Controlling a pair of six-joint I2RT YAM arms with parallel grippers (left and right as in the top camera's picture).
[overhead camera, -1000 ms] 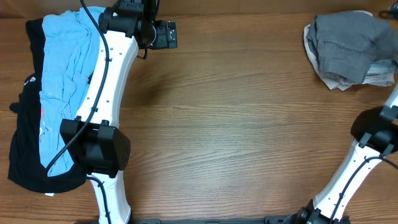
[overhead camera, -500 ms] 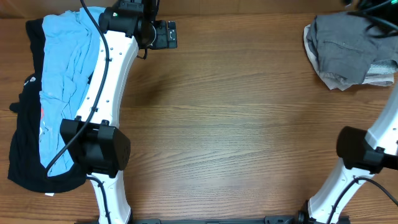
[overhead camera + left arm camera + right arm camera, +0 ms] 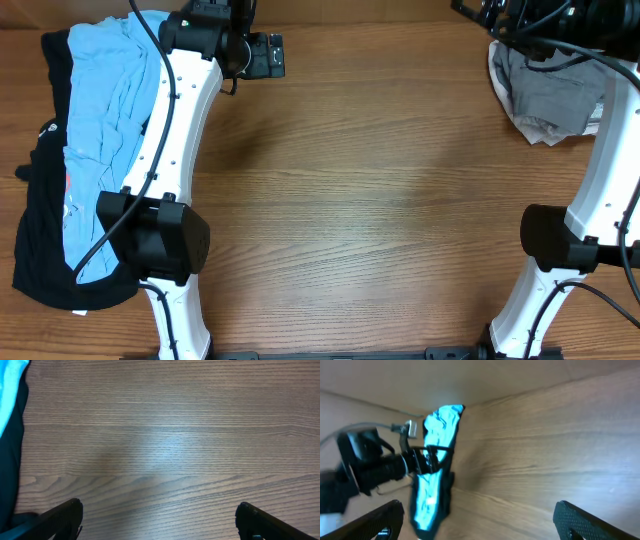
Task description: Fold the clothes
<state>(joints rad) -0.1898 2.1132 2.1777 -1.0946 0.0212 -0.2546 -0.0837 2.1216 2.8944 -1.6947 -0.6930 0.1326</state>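
Right arm just swung left from the far right corner to 1 o'clock. My right tool (image 3: 479,509) now sits by the far edge of the shorts (image 3: 548,95), jaws wide apart, nothing in them. The wrist view is tilted and blurry, so I can't tell its height, but it's probably not touching cloth. Left tool (image 3: 159,510) hasn't moved: apart, empty, over bare table (image 3: 360,200) near 11 o'clock. Shorts lie bunched at 2 o'clock. Shirt (image 3: 100,120) on black garment (image 3: 40,240), piled at 9 o'clock. My read: shorts go first, fold not started, next is grab and drag to centre.
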